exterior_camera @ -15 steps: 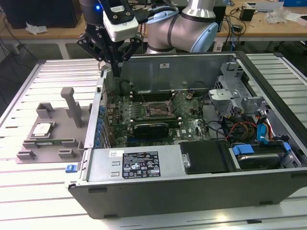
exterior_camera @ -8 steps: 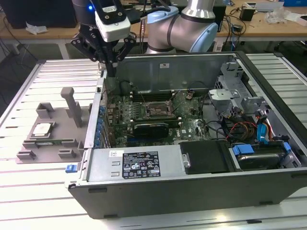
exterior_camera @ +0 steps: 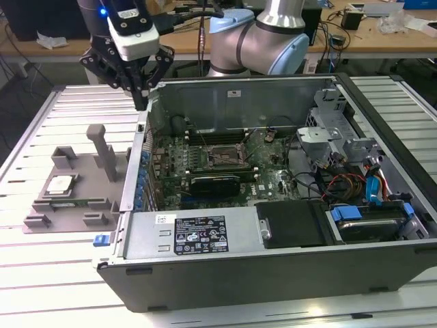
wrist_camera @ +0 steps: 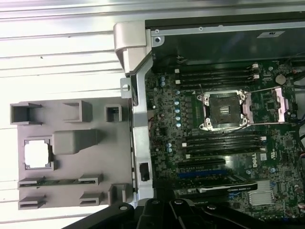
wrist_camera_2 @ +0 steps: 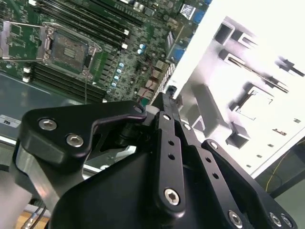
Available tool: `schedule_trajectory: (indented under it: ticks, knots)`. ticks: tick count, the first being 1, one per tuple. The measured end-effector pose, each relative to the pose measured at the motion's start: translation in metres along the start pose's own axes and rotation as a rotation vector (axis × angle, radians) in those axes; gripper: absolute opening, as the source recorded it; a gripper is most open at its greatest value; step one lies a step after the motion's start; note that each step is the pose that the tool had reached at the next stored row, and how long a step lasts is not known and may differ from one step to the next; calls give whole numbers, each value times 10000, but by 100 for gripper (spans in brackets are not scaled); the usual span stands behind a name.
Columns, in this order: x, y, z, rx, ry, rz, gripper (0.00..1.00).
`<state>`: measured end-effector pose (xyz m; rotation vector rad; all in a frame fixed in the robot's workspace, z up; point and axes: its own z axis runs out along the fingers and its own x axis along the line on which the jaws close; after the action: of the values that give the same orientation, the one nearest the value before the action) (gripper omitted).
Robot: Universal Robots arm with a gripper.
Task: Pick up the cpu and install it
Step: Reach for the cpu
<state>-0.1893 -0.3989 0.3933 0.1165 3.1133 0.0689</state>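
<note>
grey case wall [wrist_camera: 138, 129] separates cpu [wrist_camera: 38, 155] from socket [wrist_camera: 224, 110].

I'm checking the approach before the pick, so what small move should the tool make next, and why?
Probably shift the tool toward the exterior view's left, over the gray holder. The cpu lies there untouched, while the tool hangs above the case's side wall, holding nothing.

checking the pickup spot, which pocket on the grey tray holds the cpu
The pocket beside the raised block, filled by the silvery-white cpu; the grey tray's other square pockets show bare grey.
</note>
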Motion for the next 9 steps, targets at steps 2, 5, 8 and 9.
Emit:
schedule_trajectory:
  ticks: [2,5,8,9]
  knots:
    - [42,-3,-1,0,0,1,11]
    - [103,-7,-3,0,-1,1,11]
    - [170,-12,-5,0,-2,0,11]
    - [188,-14,-5,0,-2,0,11]
